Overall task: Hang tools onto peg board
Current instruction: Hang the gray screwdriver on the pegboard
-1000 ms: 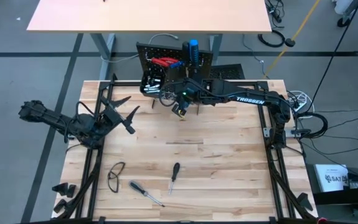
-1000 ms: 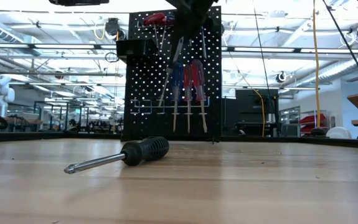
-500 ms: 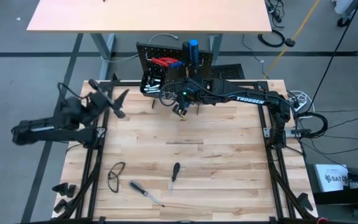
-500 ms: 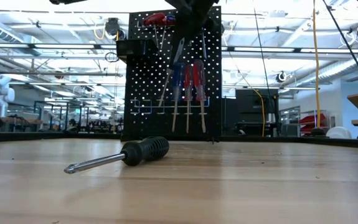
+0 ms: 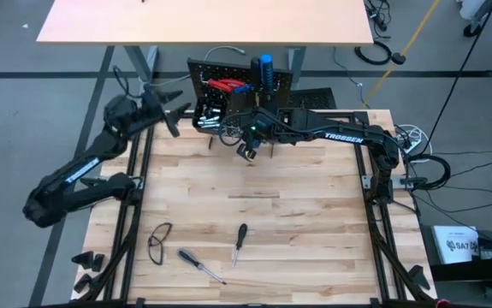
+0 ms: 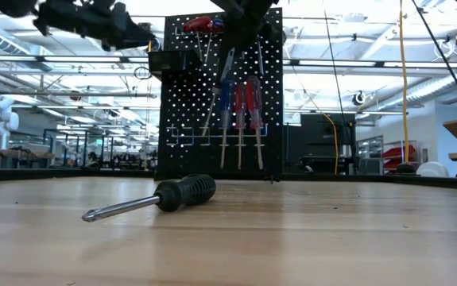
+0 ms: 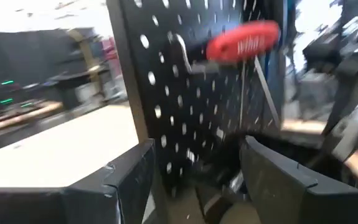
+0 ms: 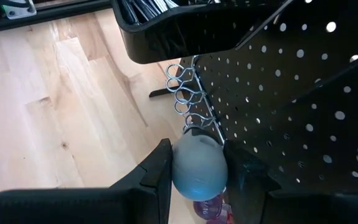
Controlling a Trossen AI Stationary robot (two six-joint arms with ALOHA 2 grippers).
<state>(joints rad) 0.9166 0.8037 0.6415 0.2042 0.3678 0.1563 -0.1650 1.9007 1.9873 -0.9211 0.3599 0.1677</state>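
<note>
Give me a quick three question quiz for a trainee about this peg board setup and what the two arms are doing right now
1. True or false: the right claw is shut on a blue-handled tool at the peg board.
2. Which claw is open beside the board's left edge?
3. How many screwdrivers lie on the table? A) two B) four

Key: 1 true. 2 the left claw. 3 A: one black-handled screwdriver, another beside it.
</note>
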